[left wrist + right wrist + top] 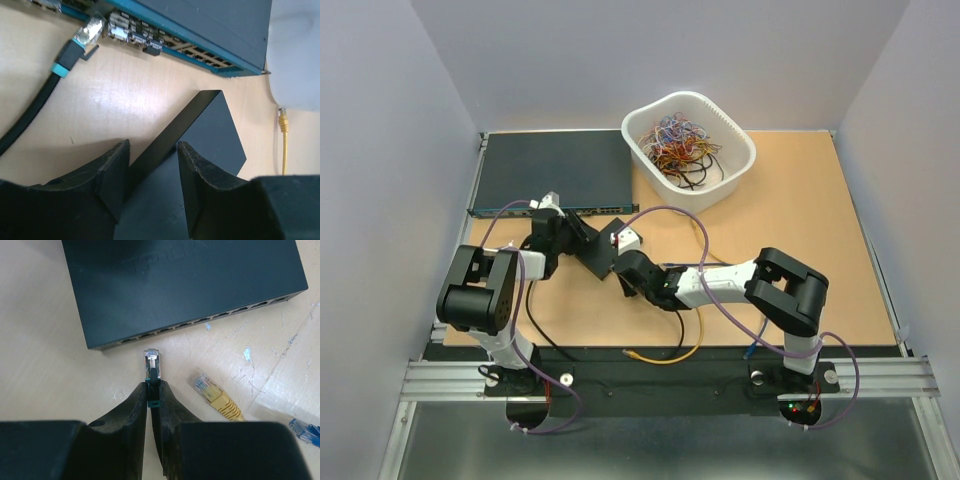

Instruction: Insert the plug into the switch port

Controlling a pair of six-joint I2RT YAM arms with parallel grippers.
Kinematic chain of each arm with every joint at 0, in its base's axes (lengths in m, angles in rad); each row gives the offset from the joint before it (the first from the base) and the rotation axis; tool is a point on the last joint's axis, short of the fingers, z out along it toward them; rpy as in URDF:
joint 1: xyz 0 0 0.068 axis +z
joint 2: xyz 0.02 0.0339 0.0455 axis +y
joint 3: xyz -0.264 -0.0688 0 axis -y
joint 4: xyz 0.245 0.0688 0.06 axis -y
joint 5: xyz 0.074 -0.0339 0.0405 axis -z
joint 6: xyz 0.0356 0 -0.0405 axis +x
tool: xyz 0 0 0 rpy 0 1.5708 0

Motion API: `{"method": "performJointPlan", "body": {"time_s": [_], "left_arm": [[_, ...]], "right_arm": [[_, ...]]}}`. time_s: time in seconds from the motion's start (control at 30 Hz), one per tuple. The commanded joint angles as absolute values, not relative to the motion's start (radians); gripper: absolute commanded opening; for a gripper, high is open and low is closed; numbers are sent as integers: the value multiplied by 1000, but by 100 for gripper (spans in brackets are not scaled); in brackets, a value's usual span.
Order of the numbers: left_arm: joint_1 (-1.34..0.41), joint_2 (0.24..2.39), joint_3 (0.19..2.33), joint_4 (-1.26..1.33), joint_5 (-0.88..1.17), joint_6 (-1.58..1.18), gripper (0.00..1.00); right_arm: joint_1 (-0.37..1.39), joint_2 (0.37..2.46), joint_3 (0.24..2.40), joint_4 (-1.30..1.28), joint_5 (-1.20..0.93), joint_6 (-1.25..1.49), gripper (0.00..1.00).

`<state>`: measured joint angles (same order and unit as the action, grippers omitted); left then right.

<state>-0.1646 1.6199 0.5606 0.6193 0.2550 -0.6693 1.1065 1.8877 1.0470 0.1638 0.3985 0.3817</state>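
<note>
The small flat black box [597, 250] lies slanted between the arms. In the right wrist view its row of square ports [200, 321] edges the near side. My right gripper [151, 385] is shut on a clear plug [152, 361] with a teal boot. The plug's tip points at the port row near its left end, a short gap away. In the top view this gripper [623, 268] is at the box's near right edge. My left gripper [152, 167] is open. Its fingers [114, 175] straddle one edge of the box [210, 135], one beside the wall, one over the top.
The wide dark grey rack unit [550, 170] with a teal front strip [200, 50] is at the back left. A black cable's plug [85, 37] lies by it. A white basket [740, 165] holds tangled wires. A yellow plug [215, 395] and a blue plug [305, 431] lie near my right gripper.
</note>
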Motion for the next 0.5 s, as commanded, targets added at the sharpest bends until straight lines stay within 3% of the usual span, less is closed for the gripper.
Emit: {"method": "performJointPlan", "body": {"time_s": [0.0, 0.47], "left_arm": [[-184, 1637, 566, 643, 278, -669, 53], [-204, 1635, 557, 644, 267, -673, 53]], "right_arm": [[1104, 1836, 1046, 183, 425, 390, 0], [1104, 1856, 1074, 183, 410, 390, 0]]}}
